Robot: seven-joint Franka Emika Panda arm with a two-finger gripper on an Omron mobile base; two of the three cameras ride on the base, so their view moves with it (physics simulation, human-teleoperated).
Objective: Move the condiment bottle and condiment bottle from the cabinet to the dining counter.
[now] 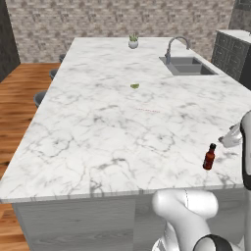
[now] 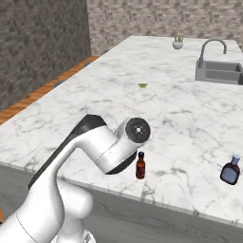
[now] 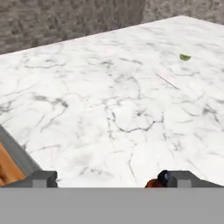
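Tool (image 3: 109, 178): spread wide, empty, just above the brown bottle (image 2: 140, 165) (apparently just let go)
Brown bottle: upright near table (image 2: 95, 99) front edge
Blue bottle (image 2: 230, 171): near the same edge, well apart

A big white marble counter (image 1: 112, 122) fills the room. A small brown bottle (image 1: 209, 157) stands upright near its near right edge. Far to the right is a grey sink (image 1: 188, 66) with a curved tap (image 1: 175, 46). A little plant pot (image 1: 133, 42) sits at the far end.
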